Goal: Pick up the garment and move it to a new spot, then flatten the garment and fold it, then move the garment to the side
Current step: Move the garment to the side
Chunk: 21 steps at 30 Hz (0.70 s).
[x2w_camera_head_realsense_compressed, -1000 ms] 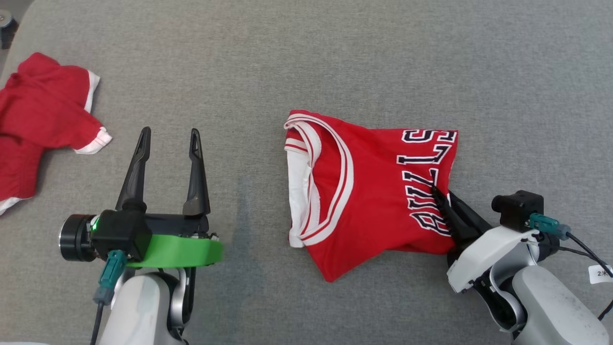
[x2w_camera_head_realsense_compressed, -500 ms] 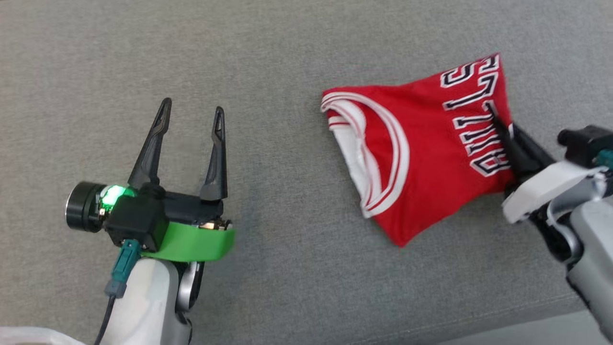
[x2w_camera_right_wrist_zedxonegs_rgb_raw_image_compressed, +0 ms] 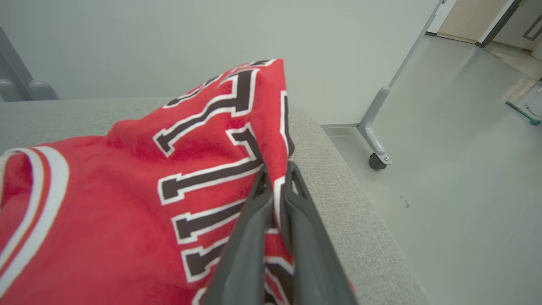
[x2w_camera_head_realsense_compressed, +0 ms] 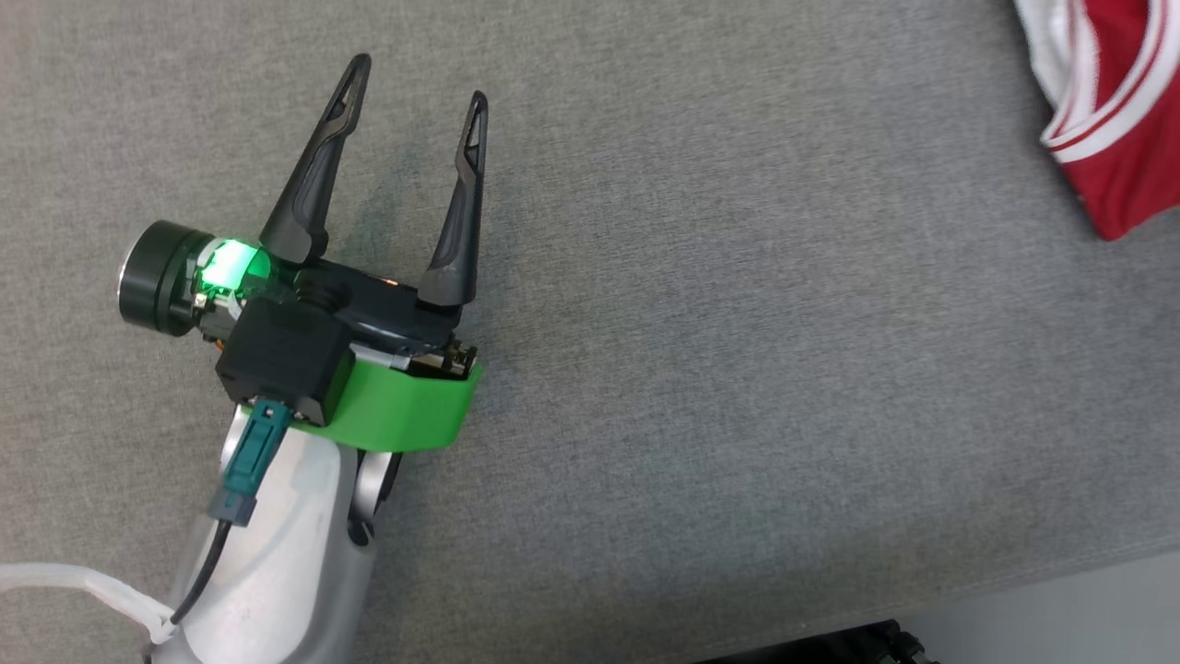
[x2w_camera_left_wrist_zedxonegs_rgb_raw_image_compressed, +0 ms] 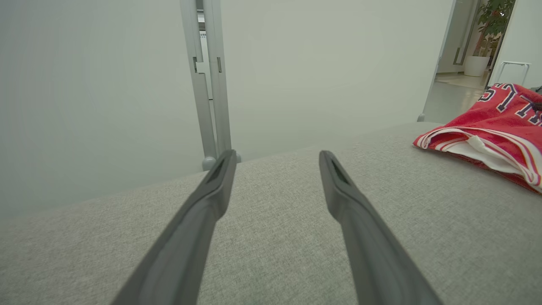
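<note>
The garment [x2w_camera_head_realsense_compressed: 1120,111] is a folded red jersey with white trim and black-and-white lettering, cut off by the top right corner of the head view. In the right wrist view my right gripper [x2w_camera_right_wrist_zedxonegs_rgb_raw_image_compressed: 277,169] is shut on the garment [x2w_camera_right_wrist_zedxonegs_rgb_raw_image_compressed: 127,190], pinching a fold of the lettered cloth near the table's right edge. My left gripper [x2w_camera_head_realsense_compressed: 419,78] hovers open over bare grey cloth at the left, nothing between its fingers. From the left wrist, the left gripper [x2w_camera_left_wrist_zedxonegs_rgb_raw_image_compressed: 275,159] is open and the garment [x2w_camera_left_wrist_zedxonegs_rgb_raw_image_compressed: 487,127] lies far to the right.
The grey fabric table [x2w_camera_head_realsense_compressed: 737,369] ends at a front edge [x2w_camera_head_realsense_compressed: 1014,581] at the lower right. Past its right edge lies a pale floor [x2w_camera_right_wrist_zedxonegs_rgb_raw_image_compressed: 465,169] and a wheeled stand leg [x2w_camera_right_wrist_zedxonegs_rgb_raw_image_compressed: 374,159]. A frosted partition [x2w_camera_left_wrist_zedxonegs_rgb_raw_image_compressed: 106,84] stands behind the table.
The head camera has swung right, so the picture shifted left. The right gripper has dragged the jersey toward the table's right edge. The left gripper stays open.
</note>
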{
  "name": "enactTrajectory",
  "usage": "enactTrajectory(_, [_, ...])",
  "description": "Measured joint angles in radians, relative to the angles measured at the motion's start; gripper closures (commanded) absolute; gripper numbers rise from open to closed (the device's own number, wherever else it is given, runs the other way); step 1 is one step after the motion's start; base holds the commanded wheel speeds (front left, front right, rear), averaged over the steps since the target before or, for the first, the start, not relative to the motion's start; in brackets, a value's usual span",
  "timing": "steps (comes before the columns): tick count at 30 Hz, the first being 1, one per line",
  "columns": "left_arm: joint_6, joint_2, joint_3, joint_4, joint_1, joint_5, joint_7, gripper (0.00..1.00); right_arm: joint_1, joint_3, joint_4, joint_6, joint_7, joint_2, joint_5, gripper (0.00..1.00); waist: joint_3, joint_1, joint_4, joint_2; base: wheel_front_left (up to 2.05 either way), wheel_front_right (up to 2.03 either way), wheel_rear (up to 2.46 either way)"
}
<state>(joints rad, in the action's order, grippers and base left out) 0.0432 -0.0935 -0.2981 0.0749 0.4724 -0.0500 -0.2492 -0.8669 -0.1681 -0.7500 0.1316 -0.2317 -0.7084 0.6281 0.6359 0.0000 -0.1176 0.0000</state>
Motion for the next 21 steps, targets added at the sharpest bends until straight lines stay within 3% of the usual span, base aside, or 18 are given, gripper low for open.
enactTrajectory(5, [0.001, 0.006, -0.022, 0.004, 0.027, 0.002, -0.005, 0.00, -0.043, 0.048, -0.082, 0.000, -0.019, -0.053, -0.030, 1.00, 0.067, 0.0001, 0.042, 0.0000, 0.00, 0.00, 0.00])
enactTrajectory(6, [0.001, 0.008, -0.026, 0.004, 0.030, 0.002, -0.005, 0.00, -0.048, 0.056, -0.095, 0.000, -0.023, -0.054, -0.037, 0.55, 0.077, 0.0000, 0.052, 0.0000, 0.00, 0.00, 0.00])
enactTrajectory(7, [0.001, 0.008, -0.026, 0.004, 0.031, 0.003, -0.007, 0.00, -0.054, 0.067, -0.110, 0.000, -0.025, -0.053, -0.049, 0.00, 0.086, 0.0001, 0.061, 0.0000, 0.00, 0.00, 0.00])
enactTrajectory(13, [-0.007, 0.004, -0.021, -0.019, 0.030, -0.002, -0.008, 0.00, -0.042, 0.169, -0.115, 0.000, -0.030, -0.020, -0.116, 0.00, 0.095, 0.0001, 0.088, 0.0000, 0.00, 0.00, 0.00])
enactTrajectory(16, [-0.014, -0.001, -0.009, -0.036, 0.015, -0.011, -0.009, 0.00, 0.039, 0.257, -0.035, 0.000, -0.030, 0.016, -0.153, 0.00, 0.075, 0.0001, 0.090, 0.0000, 0.00, 0.00, 0.00])
enactTrajectory(21, [-0.041, -0.012, 0.025, -0.070, -0.057, -0.038, -0.010, 0.00, 0.233, 0.383, 0.177, 0.000, -0.030, 0.142, -0.215, 0.00, 0.014, 0.0001, 0.082, 0.0000, 0.00, 0.00, 0.00])
